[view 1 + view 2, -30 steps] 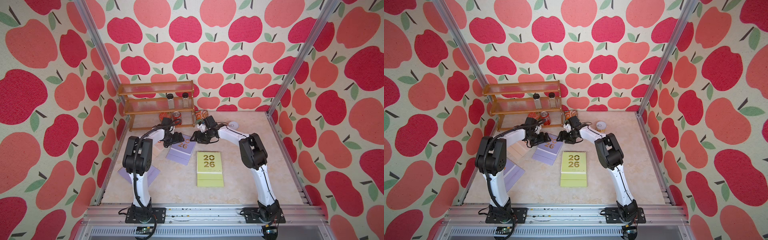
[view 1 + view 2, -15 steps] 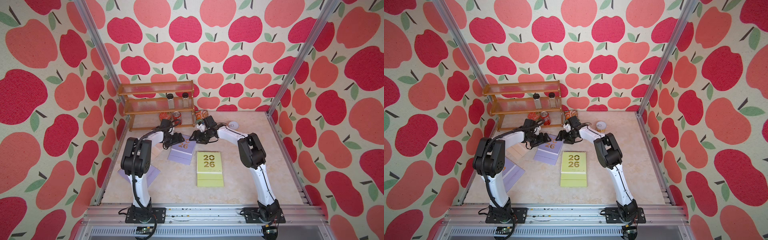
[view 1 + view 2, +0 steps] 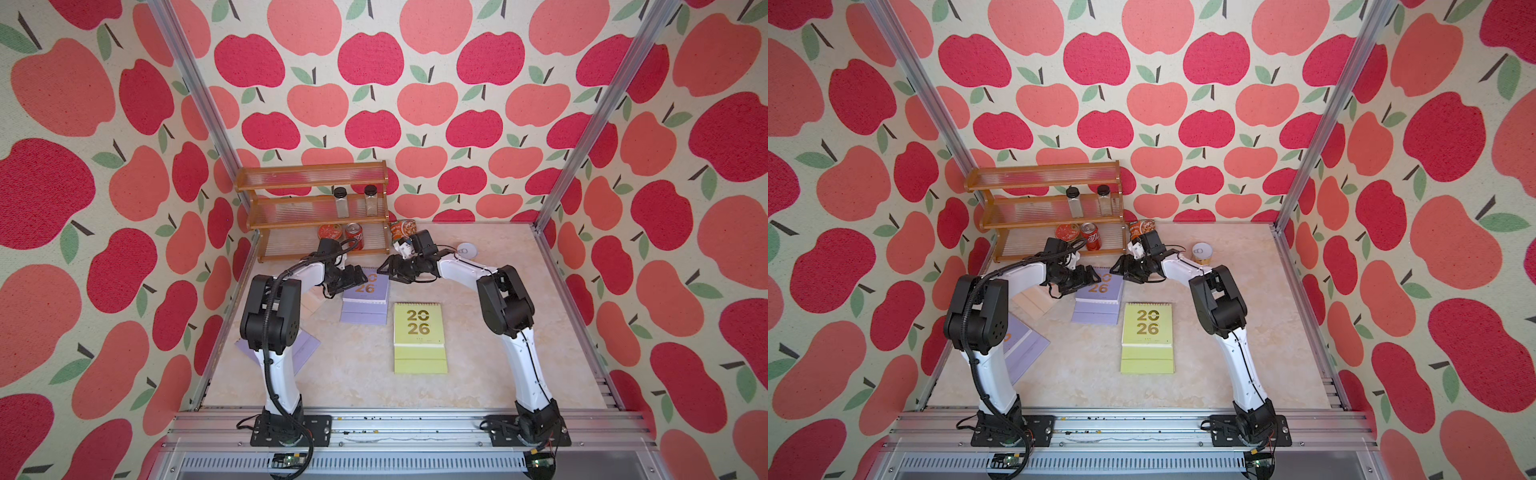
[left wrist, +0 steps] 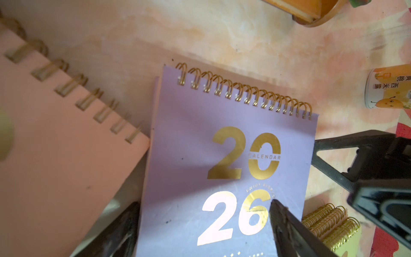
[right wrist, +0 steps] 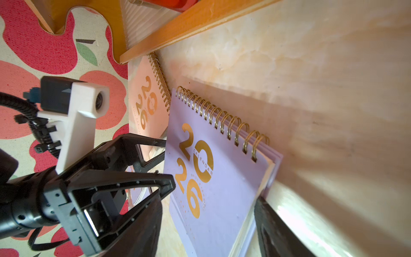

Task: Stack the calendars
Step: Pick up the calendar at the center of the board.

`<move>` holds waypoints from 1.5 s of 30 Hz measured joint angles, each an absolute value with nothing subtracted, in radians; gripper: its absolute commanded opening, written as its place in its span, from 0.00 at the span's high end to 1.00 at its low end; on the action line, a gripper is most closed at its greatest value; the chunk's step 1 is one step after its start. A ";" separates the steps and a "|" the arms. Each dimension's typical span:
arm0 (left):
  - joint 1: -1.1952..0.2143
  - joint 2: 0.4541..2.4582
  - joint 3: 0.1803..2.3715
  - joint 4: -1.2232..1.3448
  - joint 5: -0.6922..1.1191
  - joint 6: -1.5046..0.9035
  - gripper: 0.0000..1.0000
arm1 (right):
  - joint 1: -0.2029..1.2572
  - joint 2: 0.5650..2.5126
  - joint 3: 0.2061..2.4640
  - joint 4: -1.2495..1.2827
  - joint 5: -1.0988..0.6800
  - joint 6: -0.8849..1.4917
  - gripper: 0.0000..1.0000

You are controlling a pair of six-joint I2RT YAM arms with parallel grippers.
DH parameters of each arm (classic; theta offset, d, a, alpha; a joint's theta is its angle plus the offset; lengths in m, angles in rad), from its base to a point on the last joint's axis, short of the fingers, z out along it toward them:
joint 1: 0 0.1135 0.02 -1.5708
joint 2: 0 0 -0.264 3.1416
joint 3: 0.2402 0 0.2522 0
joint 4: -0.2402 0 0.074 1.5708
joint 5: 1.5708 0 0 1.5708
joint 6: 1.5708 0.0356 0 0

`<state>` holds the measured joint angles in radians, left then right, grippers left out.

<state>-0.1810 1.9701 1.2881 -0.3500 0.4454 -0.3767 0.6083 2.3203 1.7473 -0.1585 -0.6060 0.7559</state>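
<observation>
Calendars lie scattered on the table (image 3: 478, 386), only some of them stacked. With the far wall as twelve o'clock, the lilac calendar (image 3: 365, 293) is at about eleven o'clock from the table's middle. The yellow-green calendar (image 3: 417, 328) is just beside it at five o'clock, the pink calendar (image 3: 1034, 301) at nine o'clock, and a second lilac calendar (image 3: 1025, 349) at eight o'clock, partly under the left arm. The left gripper (image 3: 355, 279) comes to the lilac calendar from nine o'clock and the right gripper (image 3: 392, 270) from two o'clock. Both have the fingers spread apart: in the left wrist view one finger (image 4: 289, 229) is over the cover, in the right wrist view the fingers (image 5: 273, 227) stand on both sides of the calendar. If they press it, I cannot tell. I think it is light, with stiff card and a smooth, slippery cover; the wire spiral makes one end thicker. Best hold seems across the two long side edges, near the spiral.
</observation>
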 measured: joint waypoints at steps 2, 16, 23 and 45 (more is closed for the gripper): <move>-0.177 1.970 1.287 -0.350 0.451 -0.377 0.13 | 0.608 2.315 1.737 -0.142 -0.617 0.764 0.35; -0.172 1.968 1.283 -0.347 0.456 -0.376 0.13 | 0.639 2.299 1.714 -0.075 -0.667 0.807 0.44; -0.172 1.959 1.271 -0.339 0.457 -0.376 0.13 | 0.663 2.299 1.714 -0.105 -0.668 0.805 0.48; -0.130 1.760 1.225 -0.410 0.388 -0.366 0.12 | 0.682 2.287 1.681 -0.042 -0.726 0.820 1.00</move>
